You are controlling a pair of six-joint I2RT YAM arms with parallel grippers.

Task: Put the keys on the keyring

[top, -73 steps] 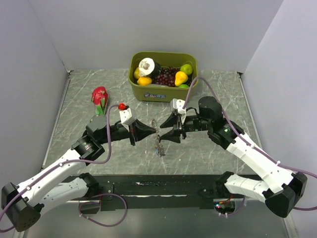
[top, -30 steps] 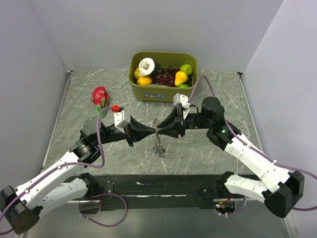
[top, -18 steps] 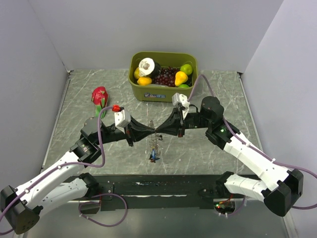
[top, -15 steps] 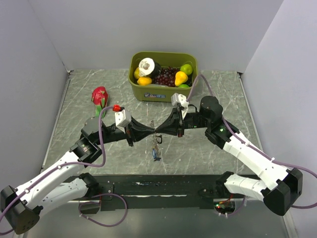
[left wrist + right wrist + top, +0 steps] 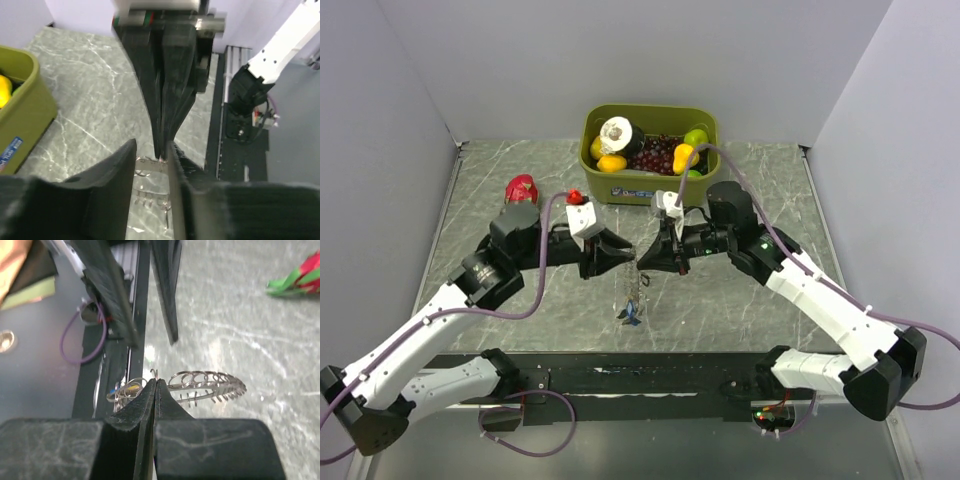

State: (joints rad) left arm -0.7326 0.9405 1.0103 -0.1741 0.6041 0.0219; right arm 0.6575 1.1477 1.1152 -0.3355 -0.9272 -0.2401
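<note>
So, the right gripper (image 5: pixel 648 258) has its two black fingers squeezed flat together, and pinched right at their tips is the thin grey metal keyring with the coiled rim (image 5: pixel 637 284). From above, the ring hangs edge-on straight down from that pinch, roughly mid-table. The little silvery keys with coloured plastic heads (image 5: pixel 632 314) dangle in a clump at its bottom end, and a blue head is the only one I can pick out there. The right wrist camera shows the coils of the keyring fanning out to the right of the fingertips, with a blue and a yellow head bunched on the left. The left gripper (image 5: pixel 151 147) faces the right one nose to nose from the left, with its jaws released and a clear gap between them. In its own wrist view the ring sits across that gap, right at the tips of the right gripper. I can't tell whether the left fingers (image 5: pixel 116 172) actually touch the metal. Over at the far edge of the grey marbled table (image 5: pixel 750 300) there's an olive-green plastic bin (image 5: pixel 620 187) full of fruit. A red dragon-fruit-looking thing (image 5: pixel 521 187) lies to the left of it, just beyond the left arm's wrist.
</note>
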